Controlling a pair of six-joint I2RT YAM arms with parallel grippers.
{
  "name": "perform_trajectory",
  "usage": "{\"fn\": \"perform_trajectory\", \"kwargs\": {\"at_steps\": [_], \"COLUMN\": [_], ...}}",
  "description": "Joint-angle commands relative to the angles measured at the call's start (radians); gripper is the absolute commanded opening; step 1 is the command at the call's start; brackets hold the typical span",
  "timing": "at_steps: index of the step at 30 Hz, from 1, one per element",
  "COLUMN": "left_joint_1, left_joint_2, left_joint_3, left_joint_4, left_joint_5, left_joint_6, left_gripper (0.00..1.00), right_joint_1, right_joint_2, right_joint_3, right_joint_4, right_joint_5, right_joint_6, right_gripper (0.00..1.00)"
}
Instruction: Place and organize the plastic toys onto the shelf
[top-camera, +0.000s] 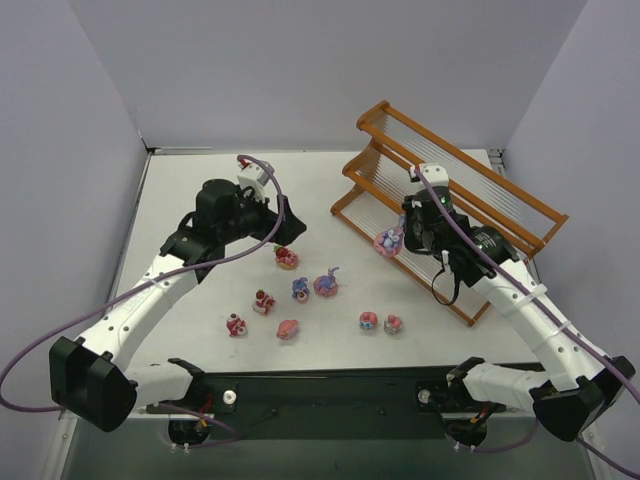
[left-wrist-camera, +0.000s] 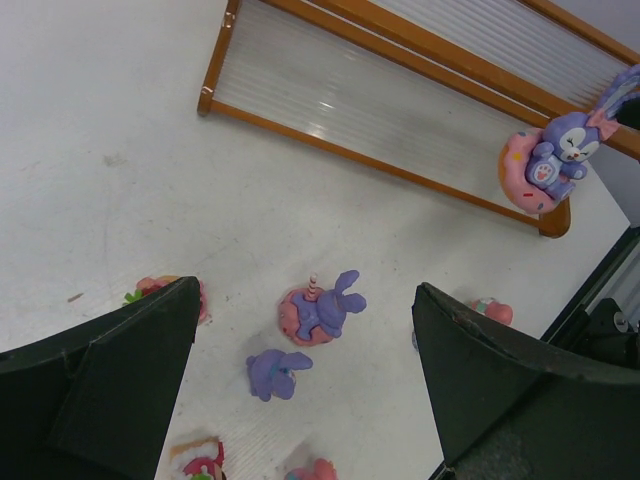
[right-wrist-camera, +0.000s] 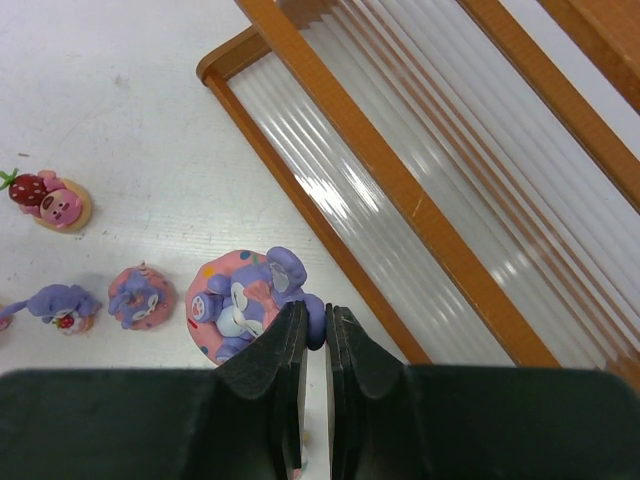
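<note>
My right gripper is shut on the ear of a purple bunny toy with a round pink base. It holds the toy just off the lowest tier's front rail of the orange-brown shelf, where the held toy also shows. In the left wrist view that toy hangs near the shelf's end. My left gripper stands open above the table, over a bunny on a pink base and a small purple figure. Several more toys lie scattered on the table, among them a red-pink one.
Grey walls close in the white table on the left, back and right. The shelf runs diagonally across the right half. A black base bar spans the near edge. Purple cables loop off both arms.
</note>
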Motion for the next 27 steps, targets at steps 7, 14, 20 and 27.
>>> {"fn": "perform_trajectory", "kwargs": {"at_steps": [7,14,20,27], "left_joint_1": [-0.030,-0.033,-0.034,-0.041], "left_joint_2": [0.030,0.026,0.052,0.112], "left_joint_3": [0.053,0.050,0.067,0.117], "left_joint_4": [0.083,0.075,0.083,0.156], "left_joint_5": [0.049,0.047,0.063,0.086], "left_joint_6": [-0.047,-0.041,-0.046,-0.050], "left_gripper": [0.97,0.97,0.97,0.97], "right_joint_1": [-0.028,-0.042,-0.083,-0.111], "right_joint_2": [0.102,0.160,0.230,0.336], "right_joint_3": [0.034,0.065,0.141,0.264], "right_joint_4": [0.101,0.161,0.229,0.236], "right_joint_5": [-0.014,-0.034,-0.048,-0.106], "right_joint_6": [-0.023,-0.046,-0.126,-0.183], "right_gripper": [0.00,0.00,0.00,0.00]}}
